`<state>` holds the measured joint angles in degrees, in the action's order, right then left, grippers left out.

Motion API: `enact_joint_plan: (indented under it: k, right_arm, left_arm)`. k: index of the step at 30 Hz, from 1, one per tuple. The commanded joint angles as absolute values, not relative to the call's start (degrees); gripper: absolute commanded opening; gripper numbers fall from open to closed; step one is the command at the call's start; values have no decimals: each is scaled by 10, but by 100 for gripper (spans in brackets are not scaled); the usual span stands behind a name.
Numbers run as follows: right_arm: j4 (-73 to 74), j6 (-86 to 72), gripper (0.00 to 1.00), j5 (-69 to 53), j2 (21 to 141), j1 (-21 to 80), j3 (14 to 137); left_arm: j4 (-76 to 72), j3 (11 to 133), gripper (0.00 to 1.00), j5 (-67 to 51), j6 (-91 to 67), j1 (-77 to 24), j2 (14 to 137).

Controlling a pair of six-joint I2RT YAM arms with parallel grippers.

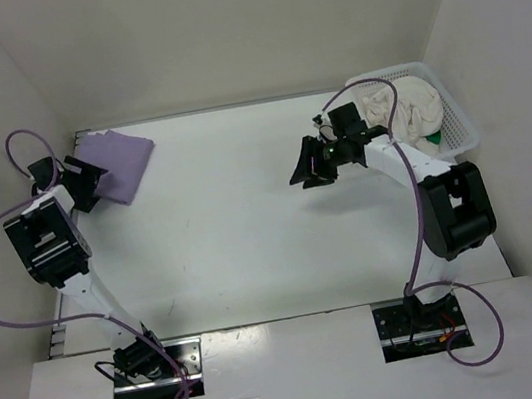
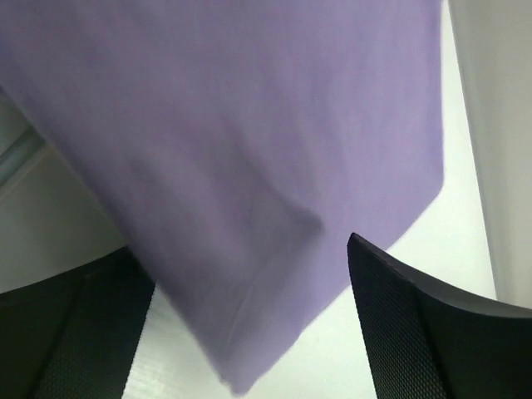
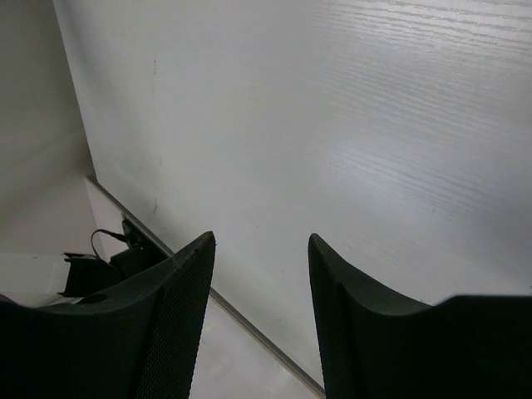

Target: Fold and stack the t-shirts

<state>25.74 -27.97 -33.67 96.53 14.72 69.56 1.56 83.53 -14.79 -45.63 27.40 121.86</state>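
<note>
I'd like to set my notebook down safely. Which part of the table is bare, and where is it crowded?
The broad middle of the table is bare, between the folded lavender shirt at far left, the right gripper and the arm bases. Crowded: the far right corner, where the basket holds the cream shirt.

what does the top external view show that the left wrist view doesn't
Only top external: the white basket at the far right, holding the cream shirt and a bit of green cloth, and the right gripper, open over the table.
Only left wrist: a close look at the folded corner of the lavender shirt, lying unpinched in the wide-open left gripper.
Both: the lavender shirt and the left gripper at it.
</note>
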Motion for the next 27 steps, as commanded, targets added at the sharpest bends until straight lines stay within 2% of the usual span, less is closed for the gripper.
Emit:
enact_joint_plan:
  k: [1, 7, 9, 11, 12, 14, 15, 16, 20, 24, 26, 27]
  right_arm:
    - [243, -274, 55, -345, 930, 144, 681]
    - [243, -282, 59, -298, 914, 144, 676]
    - [236, -294, 45, -269, 908, 144, 671]
    - [229, -310, 37, -256, 903, 144, 680]
    - [229, -335, 27, -232, 903, 144, 688]
    - [256, -350, 16, -208, 921, 144, 721]
    - [262, -350, 9, -194, 926, 144, 736]
    - [267, -350, 0, -193, 932, 144, 759]
    - [254, -354, 0, -135, 932, 110, 792]
    - [291, -356, 0, -33, 968, 63, 898]
    - [321, -325, 14, 32, 1003, 36, 955]
    - [370, -313, 22, 59, 1047, 29, 1031]
  left_arm:
    - [5, 793, 100, -121, -476, 266, 1152]
    - [12, 698, 100, -45, -482, 266, 1026]
    - [5, 663, 100, -45, -490, 266, 988]
    - [5, 612, 98, -50, -496, 266, 935]
    - [5, 594, 83, -57, -502, 266, 901]
    - [20, 570, 64, -63, -495, 252, 869]
    - [43, 556, 50, -63, -488, 240, 841]
    - [52, 556, 48, -70, -479, 226, 826]
    - [115, 556, 40, -47, -444, 86, 758]
    - [139, 541, 35, -164, -469, -44, 743]
    - [121, 519, 35, -235, -483, -86, 750]
    - [111, 512, 35, -256, -489, -127, 757]
